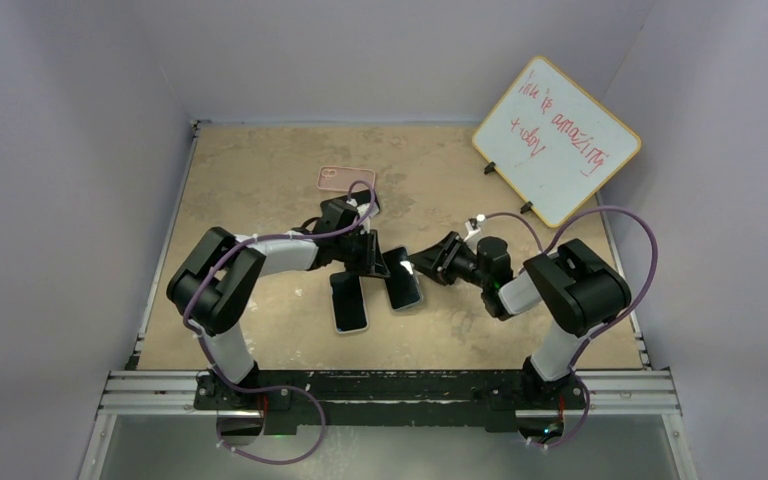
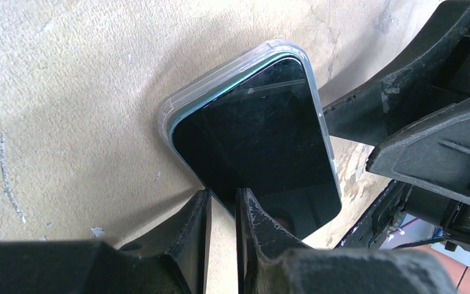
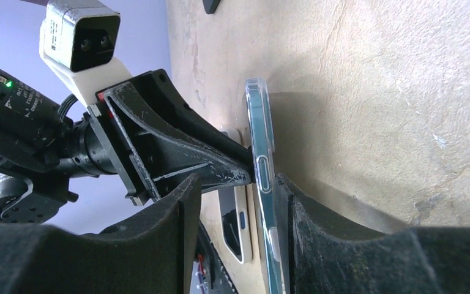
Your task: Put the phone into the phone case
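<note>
A black phone (image 1: pixel 405 280) lies screen up in a clear case (image 2: pixel 177 107) at the table's middle; the case rim shows round its far corner. In the left wrist view the phone (image 2: pixel 257 135) fills the centre. My left gripper (image 1: pixel 368 262) is shut, its fingertips (image 2: pixel 223 199) resting on the phone's near edge. My right gripper (image 1: pixel 422 266) is open and straddles the phone's side edge (image 3: pixel 261 159), one finger (image 3: pixel 294 208) against the case, the other (image 3: pixel 183 214) apart from it. The left gripper's finger (image 3: pixel 220 165) presses the phone's face.
A second dark phone (image 1: pixel 348 303) lies just left of the cased one, also in the right wrist view (image 3: pixel 235 226). A pink case (image 1: pixel 346 179) lies farther back. A whiteboard (image 1: pixel 556 140) leans at the back right. Grey walls enclose the table.
</note>
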Controlling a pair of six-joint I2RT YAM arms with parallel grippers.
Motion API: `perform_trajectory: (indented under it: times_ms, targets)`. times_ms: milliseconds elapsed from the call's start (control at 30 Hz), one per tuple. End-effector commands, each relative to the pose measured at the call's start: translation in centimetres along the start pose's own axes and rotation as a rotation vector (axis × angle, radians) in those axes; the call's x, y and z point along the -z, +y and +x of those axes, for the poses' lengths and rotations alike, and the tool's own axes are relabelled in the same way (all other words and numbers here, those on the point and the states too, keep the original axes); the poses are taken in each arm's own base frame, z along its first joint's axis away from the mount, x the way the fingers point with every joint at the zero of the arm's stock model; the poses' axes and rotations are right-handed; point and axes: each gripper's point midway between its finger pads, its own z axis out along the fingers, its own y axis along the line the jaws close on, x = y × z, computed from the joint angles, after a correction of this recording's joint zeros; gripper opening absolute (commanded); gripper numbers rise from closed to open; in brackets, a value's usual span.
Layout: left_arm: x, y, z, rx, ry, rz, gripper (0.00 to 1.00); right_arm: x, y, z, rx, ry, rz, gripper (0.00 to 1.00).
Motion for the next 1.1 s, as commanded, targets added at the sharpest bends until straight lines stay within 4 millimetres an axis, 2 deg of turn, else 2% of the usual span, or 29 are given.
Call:
perform_trajectory:
  times_ms: [0, 333, 500, 767, 867, 933, 1067]
  targets:
    - [-0.5, 0.4, 1.0, -0.039, 0.018, -0.023, 0.15, -0.2, 4.5, 3.1, 0.071, 0.185, -0.177, 0.49]
    - [-0.5, 0.8, 1.5, -0.031, 0.029, -0.02, 0.13, -0.6, 2.0, 3.9, 0.141, 0.259, -0.07, 0.49]
    - [-0.5, 1.2, 1.6, -0.028, 0.024, -0.03, 0.13, -0.2, -0.3, 4.7, 0.188, 0.328, 0.034, 0.48]
    - [-0.6, 1.2, 1.5, -0.029, 0.025, -0.031, 0.12, -0.1, 0.2, 5.2, 0.183, 0.362, 0.0, 0.44]
    - [-0.4, 1.1, 1.5, -0.024, 0.027, -0.029, 0.13, -0.1, -0.4, 5.0, 0.149, 0.338, 0.037, 0.43]
    - [-0.2, 0.6, 1.4, -0.022, 0.027, -0.015, 0.15, 0.0, -1.5, 4.7, 0.159, 0.316, 0.106, 0.44]
    - [0.1, 0.1, 1.3, -0.019, 0.024, 0.0, 0.26, 0.6, -2.7, 3.7, 0.205, 0.265, 0.209, 0.43]
